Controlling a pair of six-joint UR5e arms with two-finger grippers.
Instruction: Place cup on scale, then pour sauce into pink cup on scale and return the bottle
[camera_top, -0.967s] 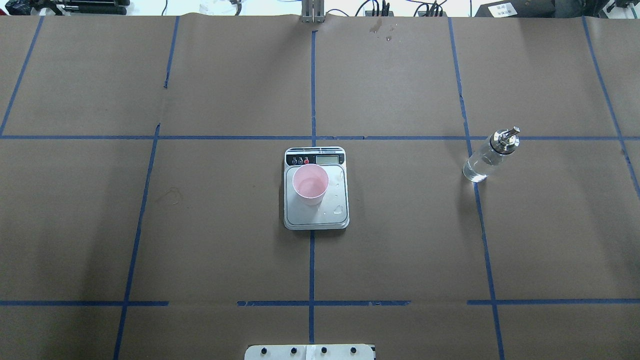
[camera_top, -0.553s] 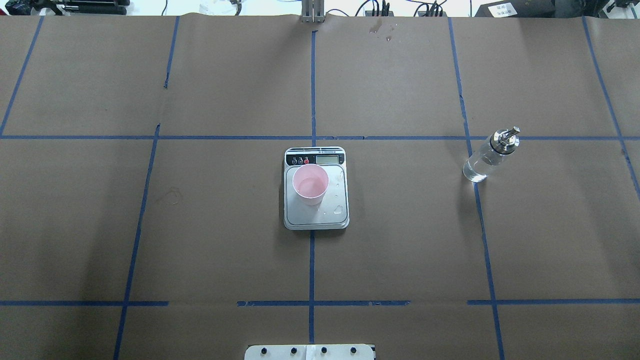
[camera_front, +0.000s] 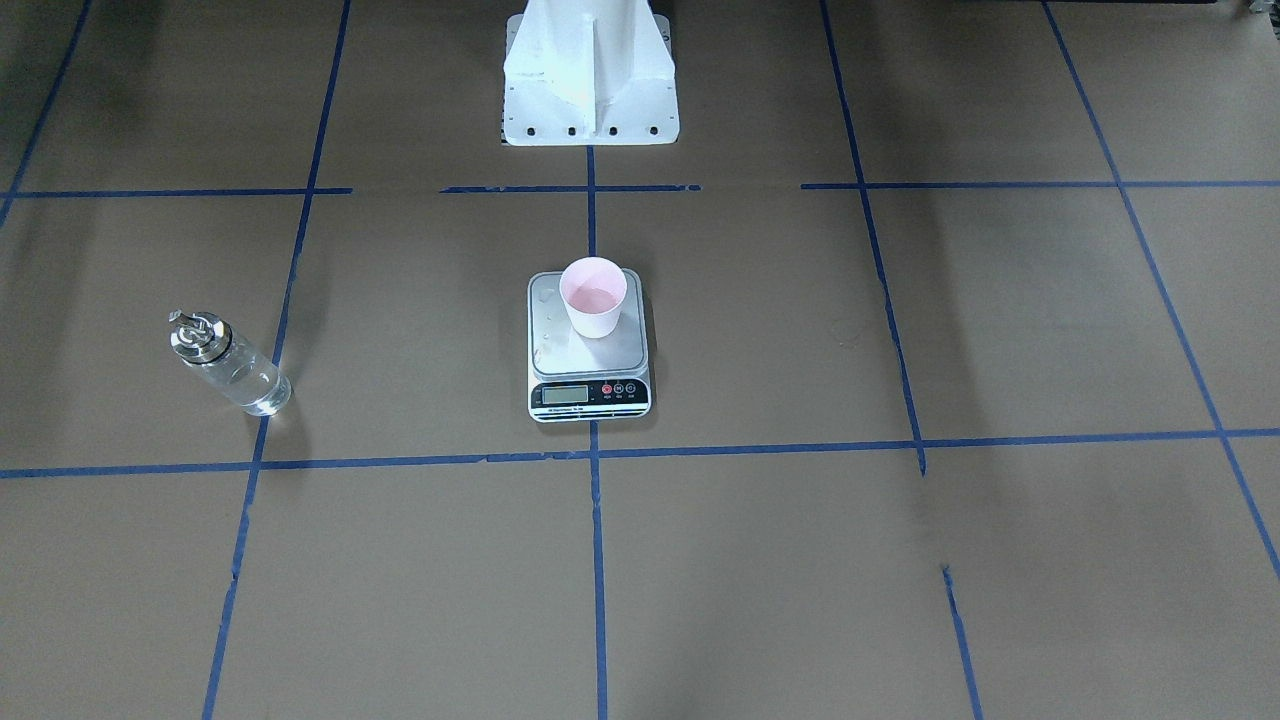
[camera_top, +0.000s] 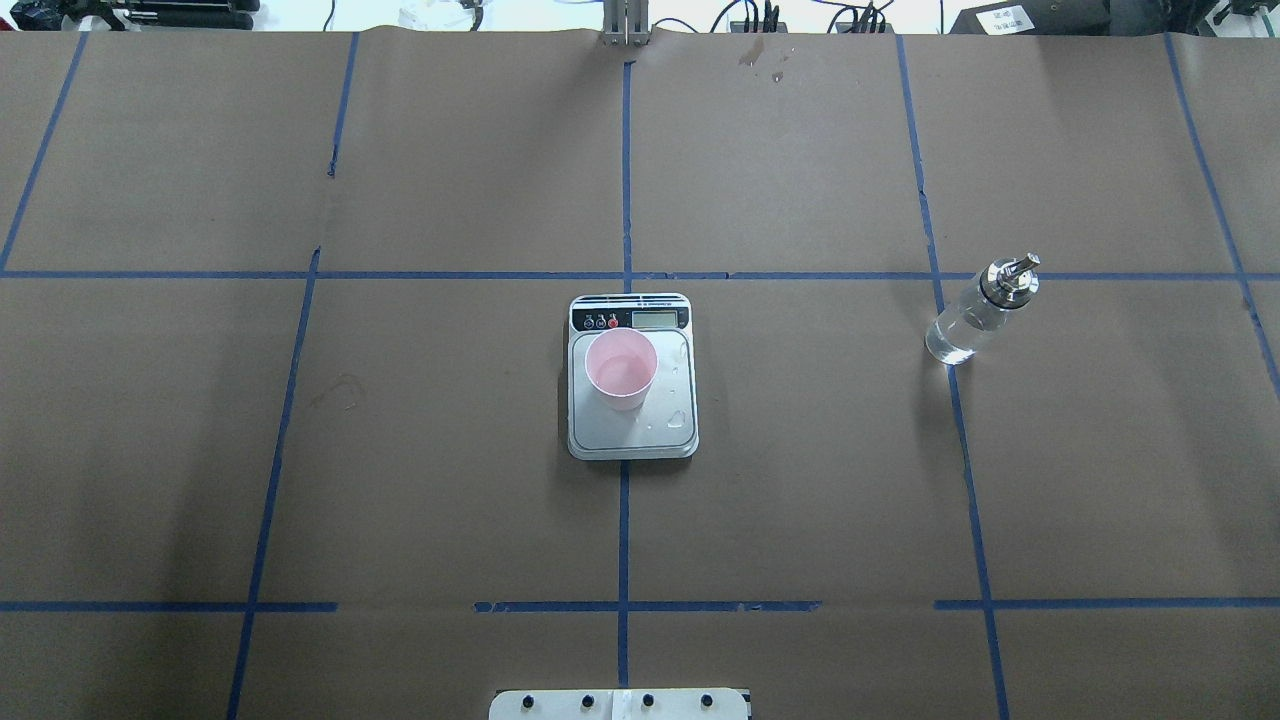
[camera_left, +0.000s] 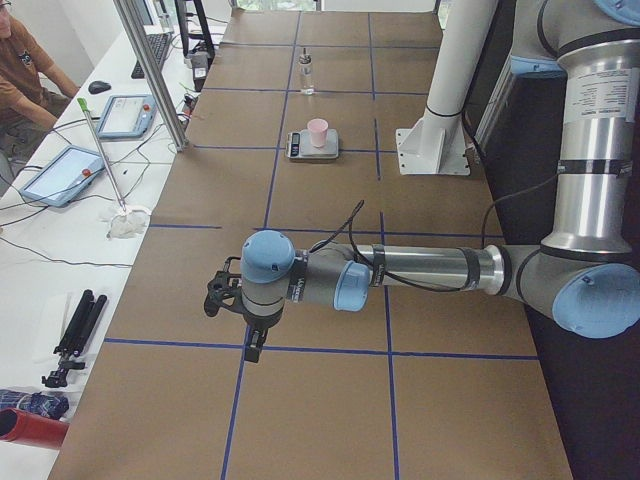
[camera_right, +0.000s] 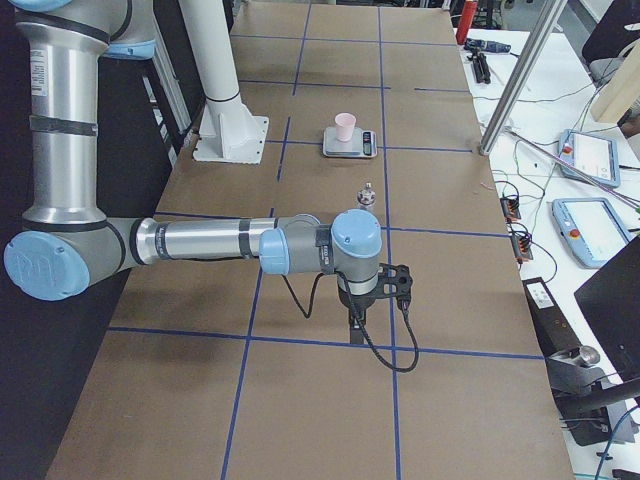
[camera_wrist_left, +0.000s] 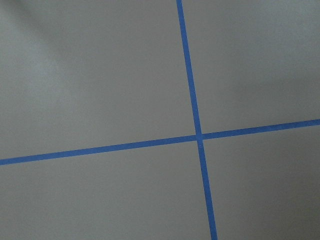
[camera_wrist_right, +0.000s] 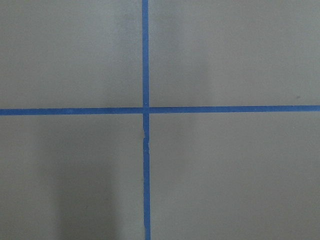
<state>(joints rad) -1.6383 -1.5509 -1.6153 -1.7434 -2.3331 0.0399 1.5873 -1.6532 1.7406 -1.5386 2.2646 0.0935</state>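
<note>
The pink cup stands upright on the rear left part of the scale at the table's middle. A few clear drops lie on the steel platform. The glass bottle with its silver pourer cap stands upright far to the scale's right, with clear sauce inside and nothing holding it. The left gripper hangs high over the table's left end and the right gripper over its right end, both far from the scale. They show only in the side views, so I cannot tell if they are open or shut.
Blue tape lines divide the brown paper table cover into a grid. The white robot pedestal stands at the robot's edge, in front of the scale. Tablets and cables lie on a side bench, where a person sits.
</note>
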